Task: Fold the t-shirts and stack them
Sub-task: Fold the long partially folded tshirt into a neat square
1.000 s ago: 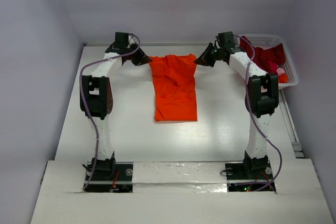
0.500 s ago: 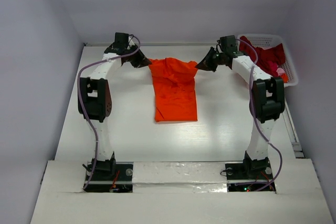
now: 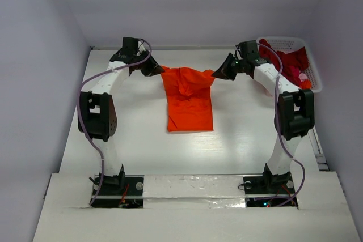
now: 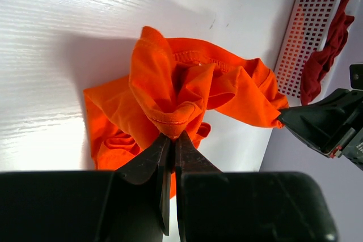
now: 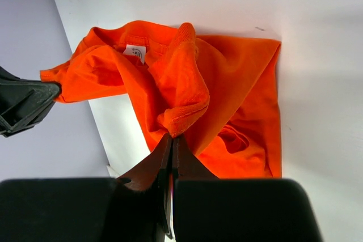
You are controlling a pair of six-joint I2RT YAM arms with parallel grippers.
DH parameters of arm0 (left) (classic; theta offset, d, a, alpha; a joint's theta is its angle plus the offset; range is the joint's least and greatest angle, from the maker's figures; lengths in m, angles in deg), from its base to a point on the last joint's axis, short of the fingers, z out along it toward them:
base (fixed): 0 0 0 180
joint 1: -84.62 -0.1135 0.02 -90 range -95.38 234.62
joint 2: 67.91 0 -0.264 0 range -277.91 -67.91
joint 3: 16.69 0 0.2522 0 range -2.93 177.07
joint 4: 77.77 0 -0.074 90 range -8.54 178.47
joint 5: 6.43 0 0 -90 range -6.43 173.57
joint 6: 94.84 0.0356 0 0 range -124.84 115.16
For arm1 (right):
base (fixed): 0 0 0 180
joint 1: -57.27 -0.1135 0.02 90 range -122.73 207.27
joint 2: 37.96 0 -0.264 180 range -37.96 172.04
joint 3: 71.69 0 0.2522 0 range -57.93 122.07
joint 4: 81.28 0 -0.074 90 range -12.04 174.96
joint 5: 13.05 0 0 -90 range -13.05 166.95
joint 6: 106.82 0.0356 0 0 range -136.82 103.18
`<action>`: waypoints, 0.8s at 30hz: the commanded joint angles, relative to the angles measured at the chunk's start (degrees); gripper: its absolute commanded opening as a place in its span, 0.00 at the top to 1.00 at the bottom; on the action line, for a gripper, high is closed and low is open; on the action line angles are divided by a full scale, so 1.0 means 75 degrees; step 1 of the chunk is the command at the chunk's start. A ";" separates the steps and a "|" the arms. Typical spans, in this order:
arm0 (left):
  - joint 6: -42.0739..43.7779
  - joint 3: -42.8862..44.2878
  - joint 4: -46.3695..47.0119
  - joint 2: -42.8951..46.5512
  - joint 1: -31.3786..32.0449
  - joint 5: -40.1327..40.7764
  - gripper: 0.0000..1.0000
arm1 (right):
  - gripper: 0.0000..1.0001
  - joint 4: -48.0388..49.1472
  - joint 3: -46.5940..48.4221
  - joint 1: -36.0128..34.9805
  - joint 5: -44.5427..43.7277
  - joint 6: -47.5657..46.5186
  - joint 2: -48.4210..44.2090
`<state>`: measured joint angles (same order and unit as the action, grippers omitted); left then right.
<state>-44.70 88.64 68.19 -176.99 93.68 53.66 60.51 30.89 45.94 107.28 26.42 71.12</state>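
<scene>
Jaws of the left gripper (image 4: pixel 170 138) are pressed together on a bunched, hemmed edge of the orange t-shirt (image 4: pixel 170 92); in the left wrist view you see the cloth rise straight out of the closed tips, with no gap between the fingers. Jaws of the right gripper (image 5: pixel 171 138) are clamped in the same way on another hemmed fold of the same garment; the cloth fans out from the tips on both sides.

In the right wrist view, note the white label (image 5: pixel 135 53) inside the collar; the collar sits between the two grip points. The opposite gripper shows at the edge of each wrist view, holding the far end of the stretched cloth.

From the top view, locate both grippers at the far end of the table (image 3: pixel 136 134), one at each far corner of the shirt; the far edge is lifted and drawn between them, sagging in the middle. The near part of the shirt lies flat on the table, midway between the two arms; its near edge is straight.

Observe the white lattice basket (image 3: pixel 311 69) at the far right of the table, just beyond the right gripper; a dark red t-shirt (image 3: pixel 289 60) is heaped in it and hangs over its rim; a small patch of pink cloth (image 3: pixel 302 76) shows beside it.
</scene>
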 commanded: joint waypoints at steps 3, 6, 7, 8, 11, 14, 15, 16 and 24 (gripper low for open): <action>-0.0018 -0.0337 0.0184 0.0774 0.0046 -0.0055 1.00 | 1.00 0.0002 -0.0112 -0.0165 0.0070 -0.0188 -0.0586; -0.0041 -0.0443 0.0183 0.0926 0.0116 -0.0043 1.00 | 1.00 -0.0022 -0.0193 -0.0165 0.0070 -0.0199 -0.0692; -0.0041 -0.0467 0.0172 0.0961 0.0116 -0.0043 1.00 | 1.00 -0.0022 -0.0217 -0.0165 0.0070 -0.0188 -0.0727; -0.0041 -0.0490 0.0172 0.1054 0.0116 -0.0043 1.00 | 1.00 -0.0022 -0.0240 -0.0165 0.0058 -0.0188 -0.0762; -0.0088 -0.0584 0.0207 0.1195 0.0116 -0.0020 1.00 | 1.00 0.0002 -0.0381 -0.0235 0.0023 -0.0176 -0.0914; -0.0088 -0.0678 0.0195 0.1324 0.0116 -0.0008 1.00 | 1.00 0.0037 -0.0591 -0.0305 -0.0024 -0.0141 -0.1125; -0.0077 -0.0736 0.0207 0.1360 0.0116 -0.0020 1.00 | 1.00 0.0072 -0.0662 -0.0305 -0.0024 -0.0129 -0.1172; -0.0076 -0.0771 0.0207 0.1395 0.0116 -0.0008 1.00 | 1.00 0.0095 -0.0813 -0.0305 -0.0024 -0.0118 -0.1312; -0.0041 -0.1461 0.0171 0.1898 0.0257 0.0027 1.00 | 1.00 0.0353 -0.1623 -0.0376 -0.0047 0.0011 -0.1957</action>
<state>-45.18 80.07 69.05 -167.30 95.05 53.88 60.25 20.38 43.69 107.00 26.22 60.17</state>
